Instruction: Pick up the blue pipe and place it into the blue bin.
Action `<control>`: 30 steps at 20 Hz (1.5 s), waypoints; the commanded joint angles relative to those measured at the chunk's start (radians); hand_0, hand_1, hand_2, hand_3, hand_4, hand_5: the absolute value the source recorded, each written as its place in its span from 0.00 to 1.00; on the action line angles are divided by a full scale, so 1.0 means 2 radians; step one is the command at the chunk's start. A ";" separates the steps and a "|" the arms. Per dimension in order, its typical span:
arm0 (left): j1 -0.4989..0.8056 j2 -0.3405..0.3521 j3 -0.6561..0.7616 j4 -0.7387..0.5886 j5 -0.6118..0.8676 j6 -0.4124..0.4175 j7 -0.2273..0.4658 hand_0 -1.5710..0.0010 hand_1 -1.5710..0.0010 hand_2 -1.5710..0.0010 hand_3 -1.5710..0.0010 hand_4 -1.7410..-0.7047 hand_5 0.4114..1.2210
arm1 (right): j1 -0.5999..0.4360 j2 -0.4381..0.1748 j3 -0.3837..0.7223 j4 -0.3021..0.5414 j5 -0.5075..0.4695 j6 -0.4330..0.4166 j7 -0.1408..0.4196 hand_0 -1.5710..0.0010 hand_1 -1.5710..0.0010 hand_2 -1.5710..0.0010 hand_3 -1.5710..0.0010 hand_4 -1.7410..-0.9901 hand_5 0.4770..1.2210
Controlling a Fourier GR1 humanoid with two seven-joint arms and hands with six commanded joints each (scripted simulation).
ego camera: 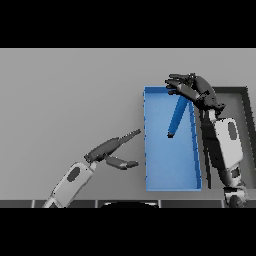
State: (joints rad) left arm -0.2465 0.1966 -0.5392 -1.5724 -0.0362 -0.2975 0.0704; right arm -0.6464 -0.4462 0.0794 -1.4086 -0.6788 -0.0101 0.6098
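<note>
Hanging tilted over the blue bin, the blue pipe sits pinched in the right robot hand; released crookedly, it might catch the rim. Left robot hand rests spread on the bench.

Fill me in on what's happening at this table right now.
The robot's right hand is over the far end of the open blue rectangular bin, its fingers curled round the top of a slim blue pipe. The pipe hangs tilted, its lower end inside the bin's outline; whether it touches the floor is unclear. The left hand is idle on the grey table, left of the bin, fingers straight.
</note>
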 commanded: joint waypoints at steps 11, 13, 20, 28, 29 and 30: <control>0.002 -0.005 -0.006 -0.009 -0.003 0.005 0.012 1.00 1.00 1.00 1.00 0.83 0.05 | 0.046 -0.086 0.183 0.059 -0.101 -0.085 -0.009 0.47 0.52 0.55 0.63 0.46 0.94; 0.002 -0.004 -0.006 -0.006 -0.003 0.006 0.018 1.00 1.00 1.00 1.00 0.82 0.05 | 0.036 -0.102 0.213 0.057 -0.115 -0.071 -0.009 0.66 0.70 0.71 0.77 0.61 0.89; 0.005 -0.003 -0.005 -0.003 -0.002 0.005 0.005 1.00 1.00 1.00 1.00 0.81 0.05 | -0.002 -0.141 0.345 0.087 -0.083 -0.044 -0.029 0.93 0.94 0.94 0.95 0.82 0.46; 0.002 -0.007 -0.002 0.000 0.004 0.004 0.004 1.00 1.00 1.00 1.00 0.80 0.06 | -0.003 -0.140 0.343 0.096 -0.082 -0.047 -0.024 0.99 0.99 0.99 0.99 0.82 0.28; 0.006 -0.005 -0.003 -0.002 0.007 0.001 0.002 1.00 1.00 1.00 1.00 0.79 0.07 | -0.001 -0.143 0.346 0.097 -0.078 -0.049 -0.022 0.99 0.99 0.99 0.99 0.82 0.27; -0.001 -0.010 -0.002 0.001 0.007 0.002 0.011 1.00 1.00 1.00 1.00 0.79 0.07 | -0.001 -0.143 0.348 0.094 -0.077 -0.047 -0.019 0.99 0.99 0.99 0.99 0.81 0.27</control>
State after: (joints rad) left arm -0.2494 0.1763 -0.5437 -1.5699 -0.0226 -0.2921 0.0946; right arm -0.6477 -0.7328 0.7745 -1.2206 -0.8338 -0.1031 0.5731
